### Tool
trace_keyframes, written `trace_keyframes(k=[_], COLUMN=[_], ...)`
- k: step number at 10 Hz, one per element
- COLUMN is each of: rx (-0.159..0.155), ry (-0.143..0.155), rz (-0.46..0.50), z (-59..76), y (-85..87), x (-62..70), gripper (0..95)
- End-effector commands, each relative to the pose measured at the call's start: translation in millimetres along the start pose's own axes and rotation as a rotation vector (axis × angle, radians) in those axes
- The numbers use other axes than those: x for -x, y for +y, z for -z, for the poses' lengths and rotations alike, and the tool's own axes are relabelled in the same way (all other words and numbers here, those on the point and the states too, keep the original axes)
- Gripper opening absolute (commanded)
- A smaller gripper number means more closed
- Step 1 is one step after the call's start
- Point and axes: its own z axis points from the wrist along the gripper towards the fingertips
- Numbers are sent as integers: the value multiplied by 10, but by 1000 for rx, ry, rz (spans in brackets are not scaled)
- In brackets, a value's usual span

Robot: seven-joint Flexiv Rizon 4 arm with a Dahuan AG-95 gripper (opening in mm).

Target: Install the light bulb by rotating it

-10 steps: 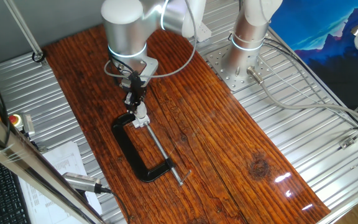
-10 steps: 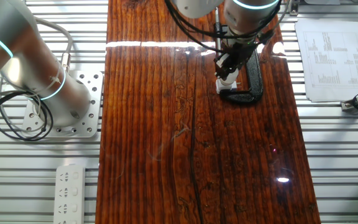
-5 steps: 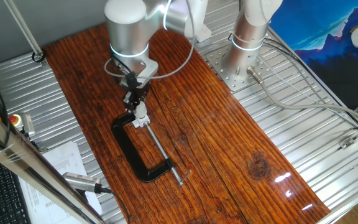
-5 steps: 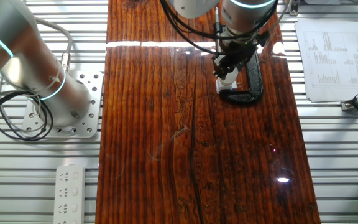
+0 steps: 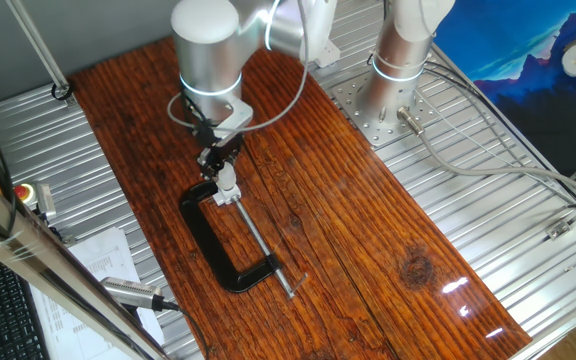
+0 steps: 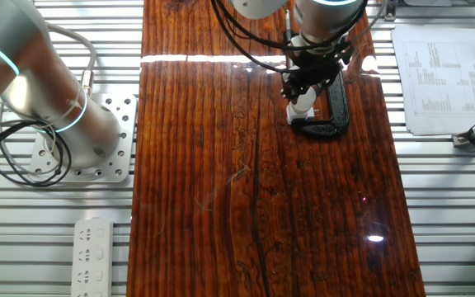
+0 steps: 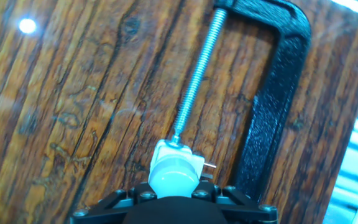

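My gripper (image 7: 174, 202) stood straight over the light bulb (image 7: 173, 177), which sat in a small white socket (image 7: 178, 157) pinned by the black clamp (image 7: 272, 99) on the wooden table (image 5: 368, 220). The clamp's screw (image 7: 194, 81) pressed against the socket, I judged so that it would not spin while I twisted. Whether my fingers were clenched on the bulb I could not tell; they were hidden.
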Motion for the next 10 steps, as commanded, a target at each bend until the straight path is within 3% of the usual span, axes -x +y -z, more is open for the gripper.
trace_keyframes(k=[1,7,10], rx=[-3,28,41], ry=[2,-5,-12], rz=[-109,-372,-455], z=[-9,-12,-4], y=[-16,-7,-7], x=[-11,-13,-12], gripper=[0,0,0])
